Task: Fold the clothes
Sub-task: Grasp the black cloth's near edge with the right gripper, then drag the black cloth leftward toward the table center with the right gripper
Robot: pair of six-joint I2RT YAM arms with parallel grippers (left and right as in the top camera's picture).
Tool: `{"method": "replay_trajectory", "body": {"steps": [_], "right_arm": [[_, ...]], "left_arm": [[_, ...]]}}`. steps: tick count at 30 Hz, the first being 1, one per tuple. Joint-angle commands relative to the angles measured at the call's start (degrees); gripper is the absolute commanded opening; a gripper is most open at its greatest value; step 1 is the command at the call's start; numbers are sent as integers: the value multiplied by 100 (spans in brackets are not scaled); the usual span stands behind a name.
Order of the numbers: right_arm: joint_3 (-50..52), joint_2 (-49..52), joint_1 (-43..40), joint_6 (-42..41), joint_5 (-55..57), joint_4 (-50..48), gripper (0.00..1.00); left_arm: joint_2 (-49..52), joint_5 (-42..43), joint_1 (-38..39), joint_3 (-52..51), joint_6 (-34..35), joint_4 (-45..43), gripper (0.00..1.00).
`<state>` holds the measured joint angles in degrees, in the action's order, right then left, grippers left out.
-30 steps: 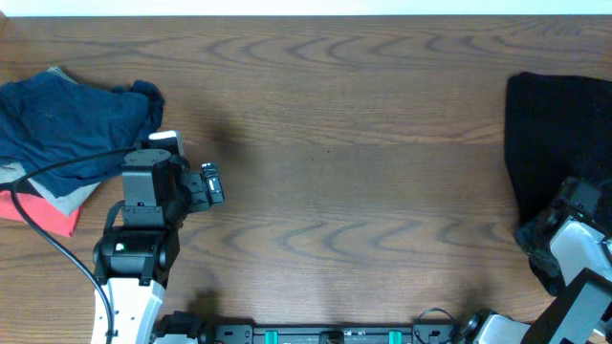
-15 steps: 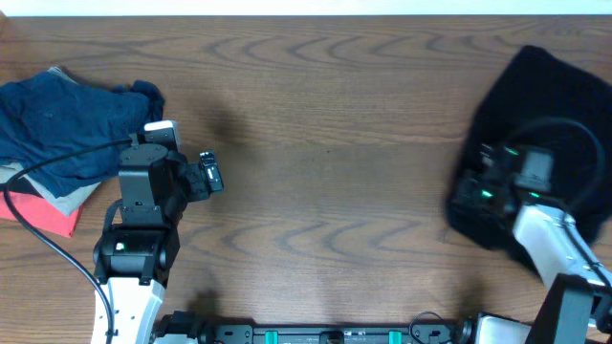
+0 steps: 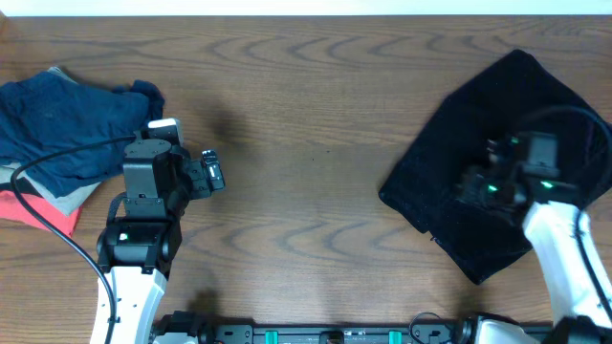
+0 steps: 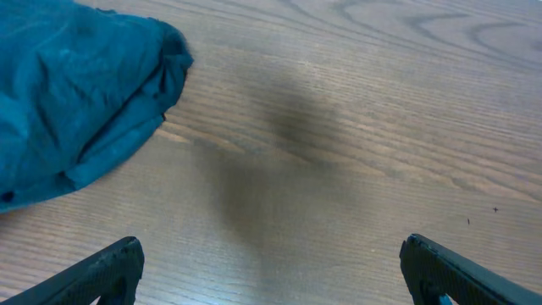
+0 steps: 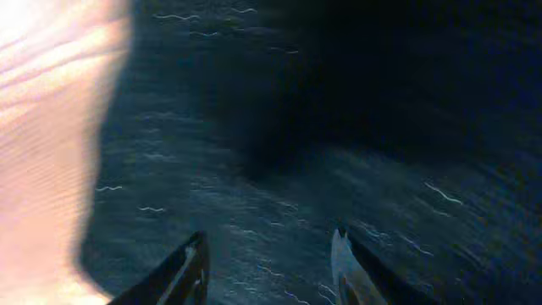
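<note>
Noting positions for the next fold step. The black cloth (image 3: 497, 124) lies on the right half of the worktop (image 3: 316, 115), spread nearly flat and set cornerwise to the worktop edges. One corner points toward the middle of the worktop, and the far side runs out of the overhead view.

The right hand (image 5: 269, 258) sits directly over this cloth, inside its outline and nearer the lower left edge than the far corner. The left hand (image 3: 212, 176) is well apart from it, across bare wood. Judgement: the right arm is the one placed to work this piece. A fold would likely run from the near corner back across the cloth's diagonal.

Right hand state: the two fingers stand partly apart, with dark fabric filling the gap. The wrist view is motion-blurred, so I cannot tell whether they nip a fold or merely rest on the surface.

Left hand state: spread wide, nothing between the fingers, hovering over bare wood. The blue garment (image 3: 67, 129) is just beside it, toward the left edge.

Materials:
- The black cloth looks matte and soft, with a fine weave and few wrinkles.
- The blue garment is crumpled, with a rolled hem, and is heaped on a beige piece (image 3: 67, 199) and a red piece (image 3: 53, 218).
- The worktop is smooth wood-grain laminate.
</note>
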<state>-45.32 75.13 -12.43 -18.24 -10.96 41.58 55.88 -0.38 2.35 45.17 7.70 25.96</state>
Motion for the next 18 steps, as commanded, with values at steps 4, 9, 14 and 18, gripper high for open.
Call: {"method": "replay_trajectory", "body": {"steps": [4,9,14,18], "right_arm": [[22,-37,-560,-855,1711,1078,43],[463,-37,-605,-1453,2446,1025,47],[1027,-33,-605,-1537,2402,640,48],[1379,-33,-605,-1561,2354,254,45]], "left_arm": [[24,-7,9,114,52,9,98],[24,-7,9,114,52,9,98],[24,-7,9,114,52,9,98],[24,-7,9,114,55,9,98]]}}
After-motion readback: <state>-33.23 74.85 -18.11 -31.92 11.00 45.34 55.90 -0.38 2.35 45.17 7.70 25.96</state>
